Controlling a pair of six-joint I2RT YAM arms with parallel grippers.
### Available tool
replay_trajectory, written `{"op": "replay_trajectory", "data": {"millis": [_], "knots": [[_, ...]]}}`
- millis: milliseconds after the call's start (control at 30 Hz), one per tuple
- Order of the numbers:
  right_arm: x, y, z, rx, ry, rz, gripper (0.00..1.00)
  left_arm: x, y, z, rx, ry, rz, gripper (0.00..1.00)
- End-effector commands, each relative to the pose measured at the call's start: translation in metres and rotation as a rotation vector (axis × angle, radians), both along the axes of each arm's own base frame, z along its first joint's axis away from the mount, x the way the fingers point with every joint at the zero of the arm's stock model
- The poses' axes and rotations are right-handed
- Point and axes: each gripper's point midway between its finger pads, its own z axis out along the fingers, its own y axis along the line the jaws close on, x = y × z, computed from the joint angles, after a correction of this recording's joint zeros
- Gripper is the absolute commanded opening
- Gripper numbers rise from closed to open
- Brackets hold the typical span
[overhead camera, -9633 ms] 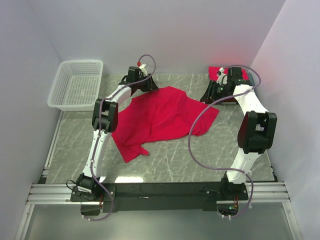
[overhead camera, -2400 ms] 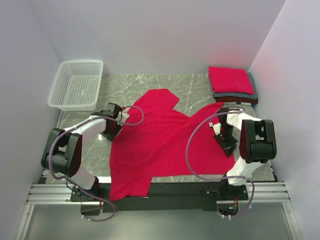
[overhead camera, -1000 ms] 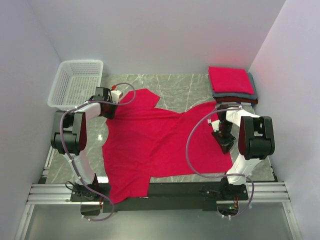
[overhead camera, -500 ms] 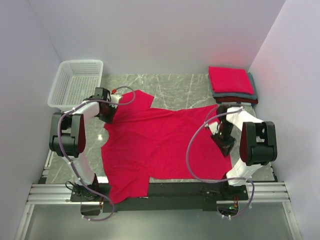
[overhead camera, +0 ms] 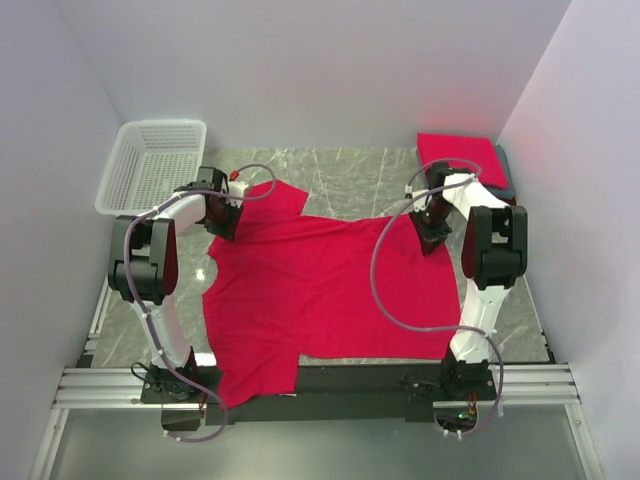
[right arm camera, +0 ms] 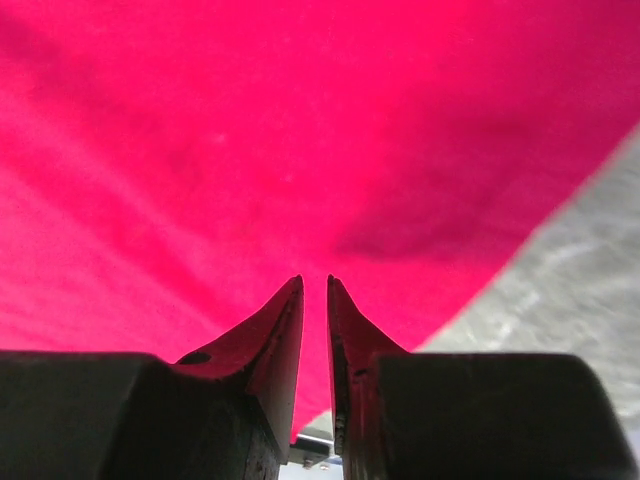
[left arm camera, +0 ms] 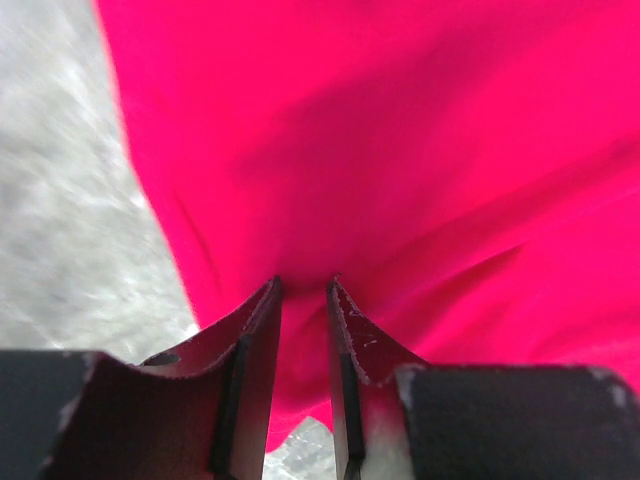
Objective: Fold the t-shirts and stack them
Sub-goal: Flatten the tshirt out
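Observation:
A bright crimson t-shirt (overhead camera: 330, 285) lies spread nearly flat on the marble table, a sleeve hanging over the near edge. My left gripper (overhead camera: 222, 218) is at the shirt's far left shoulder. In the left wrist view, the left gripper (left arm camera: 303, 285) is slightly open over the red cloth (left arm camera: 400, 130). My right gripper (overhead camera: 432, 238) is at the shirt's far right corner. In the right wrist view, the right gripper (right arm camera: 314, 282) is shut on the cloth (right arm camera: 250, 120). A stack of folded t-shirts (overhead camera: 462, 158), red on top with grey beneath, sits at the back right.
A white lattice basket (overhead camera: 155, 170) stands at the back left corner, close to my left arm. Bare marble (overhead camera: 350, 175) shows behind the shirt. The side walls are close on both sides. A metal rail runs along the near edge.
My right gripper has moved toward the front, drawing the shirt's right side with it. The left gripper has moved well to the left. The shirt lies flatter and squarer.

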Motion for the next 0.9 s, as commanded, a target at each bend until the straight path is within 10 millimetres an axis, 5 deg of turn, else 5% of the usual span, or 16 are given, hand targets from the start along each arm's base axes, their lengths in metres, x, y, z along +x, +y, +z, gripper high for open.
{"op": "replay_trajectory", "data": {"millis": [0, 133, 233, 467, 567, 700, 767, 800, 867], "knots": [[-0.004, -0.001, -0.006, -0.04, 0.009, -0.01, 0.22, -0.013, 0.0, -0.011, -0.002, 0.026, 0.001, 0.31], [-0.024, -0.012, -0.02, -0.102, 0.034, 0.022, 0.21, -0.051, 0.014, -0.032, 0.041, 0.093, -0.006, 0.31], [-0.059, -0.02, -0.037, -0.139, 0.115, 0.057, 0.19, -0.081, 0.018, -0.043, 0.057, 0.15, -0.019, 0.3], [-0.106, -0.045, -0.038, -0.225, 0.169, 0.151, 0.16, -0.123, 0.023, -0.038, 0.068, 0.192, -0.052, 0.3], [-0.093, -0.038, -0.031, -0.189, 0.133, 0.138, 0.18, -0.095, 0.009, -0.01, 0.002, 0.112, -0.06, 0.37], [-0.069, -0.019, -0.014, -0.097, 0.099, 0.097, 0.21, -0.015, -0.011, 0.056, -0.087, -0.083, -0.044, 0.46], [-0.053, -0.013, -0.004, -0.071, 0.065, 0.083, 0.23, 0.008, -0.017, 0.056, -0.115, -0.074, -0.026, 0.48], [-0.051, -0.011, 0.0, -0.062, 0.062, 0.078, 0.23, 0.031, -0.019, 0.073, -0.123, -0.123, -0.017, 0.47], [-0.043, -0.007, 0.009, -0.041, 0.034, 0.069, 0.24, 0.05, -0.021, 0.061, -0.131, -0.106, 0.004, 0.48]]}}
